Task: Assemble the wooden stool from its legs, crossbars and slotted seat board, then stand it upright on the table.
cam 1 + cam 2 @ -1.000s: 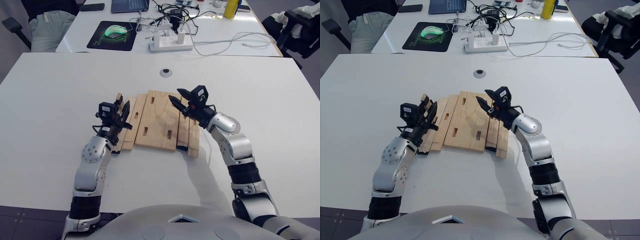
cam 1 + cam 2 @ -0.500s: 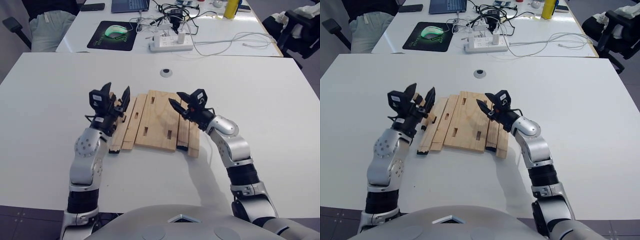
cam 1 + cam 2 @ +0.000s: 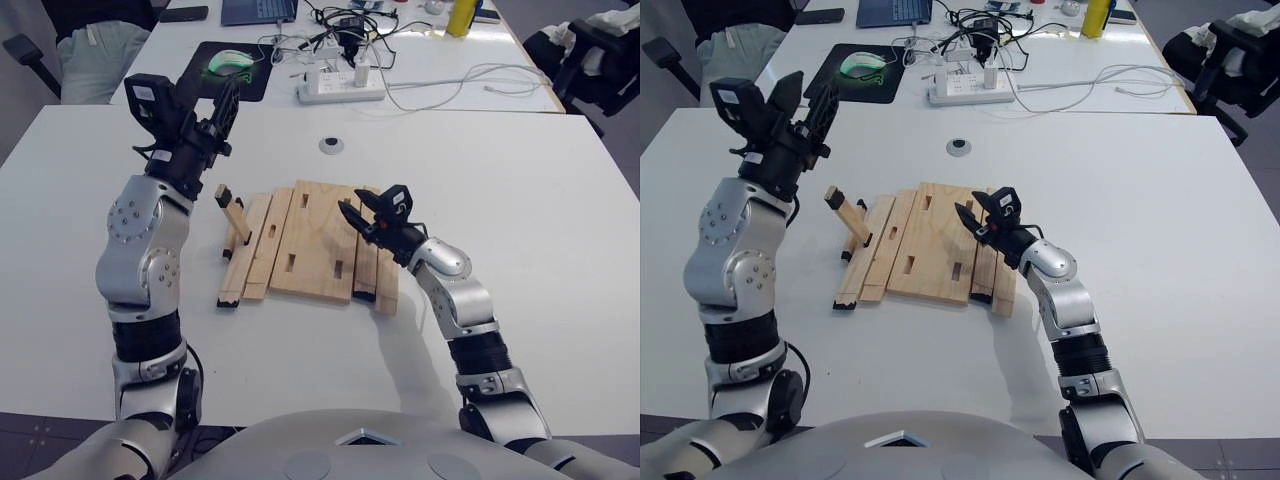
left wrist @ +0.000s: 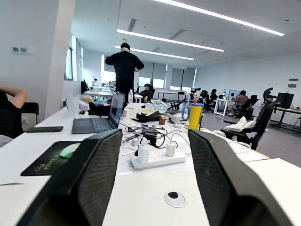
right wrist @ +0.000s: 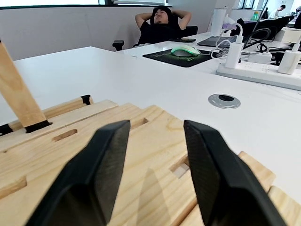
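Left eye view: bench (image 3: 520,200), one short bar joined so far.
Seat board (image 3: 315,245): flat, slots up, between slats (image 3: 258,255).
Short bar: standing, lower end in the leftmost slat.
Left tool (image 3: 808,98): released, empty, high above the bench.
Right tool (image 3: 358,208): released, just over the board's right side.
Step tip: probably grab the loose short bar mid-length, then square its end to a slot before pushing.
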You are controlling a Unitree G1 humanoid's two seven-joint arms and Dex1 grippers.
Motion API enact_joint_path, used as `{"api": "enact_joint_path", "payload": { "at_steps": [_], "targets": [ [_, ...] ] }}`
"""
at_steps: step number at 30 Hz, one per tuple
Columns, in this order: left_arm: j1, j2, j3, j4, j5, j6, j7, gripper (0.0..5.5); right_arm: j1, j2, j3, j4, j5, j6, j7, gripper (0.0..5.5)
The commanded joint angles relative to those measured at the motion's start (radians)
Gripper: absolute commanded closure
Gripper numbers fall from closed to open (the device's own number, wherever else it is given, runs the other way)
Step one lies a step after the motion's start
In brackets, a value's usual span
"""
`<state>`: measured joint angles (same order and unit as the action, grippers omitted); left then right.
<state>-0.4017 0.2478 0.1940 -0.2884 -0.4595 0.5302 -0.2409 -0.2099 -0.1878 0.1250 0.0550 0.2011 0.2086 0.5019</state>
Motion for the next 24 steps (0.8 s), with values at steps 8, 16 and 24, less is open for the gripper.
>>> {"api": "enact_joint_path", "payload": {
  "at_steps": [8,16,24],
  "targets": [
    [-0.037,0.057,-0.001,0.065,-0.047,0.09,-0.057,4.65,-0.004,0.008,-0.003,0.013,-0.025,-0.016,-0.017,3.36],
    [-0.048,0.043,-0.008,0.057,-0.051,0.092,-0.037,5.47,-0.015,0.007,-0.005,0.019,-0.03,-0.016,-0.013,3.36],
    [-0.075,0.053,-0.004,0.039,-0.047,0.099,-0.017,5.47,-0.013,0.006,-0.004,0.018,-0.033,-0.016,-0.011,3.36]
  ]
}}
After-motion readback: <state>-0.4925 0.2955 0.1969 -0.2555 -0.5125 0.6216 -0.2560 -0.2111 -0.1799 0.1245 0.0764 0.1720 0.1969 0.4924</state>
